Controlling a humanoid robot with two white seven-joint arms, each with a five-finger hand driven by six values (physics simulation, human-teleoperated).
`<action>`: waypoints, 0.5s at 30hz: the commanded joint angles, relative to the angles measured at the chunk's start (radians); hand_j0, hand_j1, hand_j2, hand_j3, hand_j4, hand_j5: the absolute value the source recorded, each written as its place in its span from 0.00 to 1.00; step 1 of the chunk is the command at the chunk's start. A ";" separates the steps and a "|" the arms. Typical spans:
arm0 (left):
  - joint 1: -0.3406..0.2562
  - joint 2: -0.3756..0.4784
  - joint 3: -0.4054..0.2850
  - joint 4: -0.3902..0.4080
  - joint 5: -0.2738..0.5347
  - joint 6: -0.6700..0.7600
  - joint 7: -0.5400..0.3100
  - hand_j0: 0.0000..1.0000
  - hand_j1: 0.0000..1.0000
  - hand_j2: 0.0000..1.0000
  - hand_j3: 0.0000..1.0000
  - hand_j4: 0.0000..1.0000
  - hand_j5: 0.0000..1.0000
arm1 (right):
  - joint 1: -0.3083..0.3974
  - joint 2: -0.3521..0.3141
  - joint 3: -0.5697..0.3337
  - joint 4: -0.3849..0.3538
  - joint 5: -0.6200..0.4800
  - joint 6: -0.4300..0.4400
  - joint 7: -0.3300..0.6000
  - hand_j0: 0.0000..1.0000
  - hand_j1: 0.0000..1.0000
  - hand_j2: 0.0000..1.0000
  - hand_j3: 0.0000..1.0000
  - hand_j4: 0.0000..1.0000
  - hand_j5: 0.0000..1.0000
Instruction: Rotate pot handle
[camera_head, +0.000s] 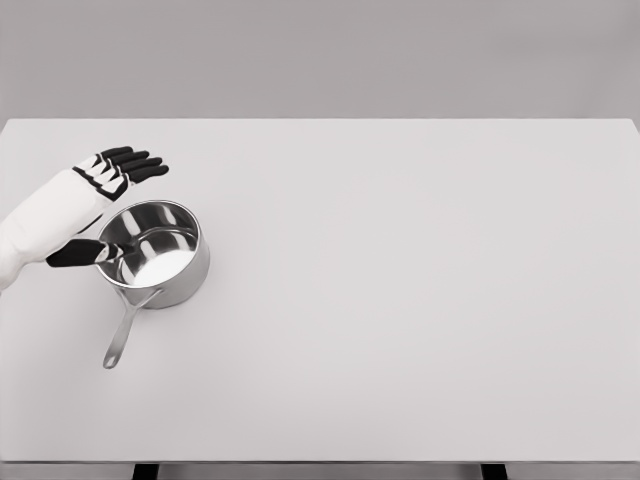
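Observation:
A shiny steel pot (160, 255) stands upright on the left part of the white table (400, 300). Its long metal handle (125, 330) points toward the front left. My left hand (115, 190) hovers at the pot's far-left rim, fingers (135, 165) stretched out flat toward the right and the thumb (80, 252) reaching along the near-left rim. The hand holds nothing and is well away from the handle. The right arm is out of view.
The table's front edge runs near the bottom of the picture, with dark table legs (145, 470) below it. A grey wall stands behind the table's far edge.

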 joint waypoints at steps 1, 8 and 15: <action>0.000 0.006 -0.001 -0.001 0.007 0.001 -0.003 1.00 1.00 1.00 1.00 1.00 1.00 | 0.000 0.000 0.000 0.000 0.000 0.000 0.000 1.00 1.00 1.00 1.00 1.00 1.00; 0.008 0.006 -0.006 -0.025 0.007 0.001 -0.003 1.00 1.00 1.00 1.00 1.00 1.00 | 0.000 0.000 0.000 0.000 0.000 0.000 0.000 1.00 1.00 1.00 1.00 1.00 1.00; 0.018 0.029 -0.134 -0.027 -0.016 0.001 0.000 1.00 1.00 1.00 1.00 1.00 1.00 | 0.000 0.000 0.000 0.000 0.000 0.000 0.000 1.00 1.00 1.00 1.00 1.00 1.00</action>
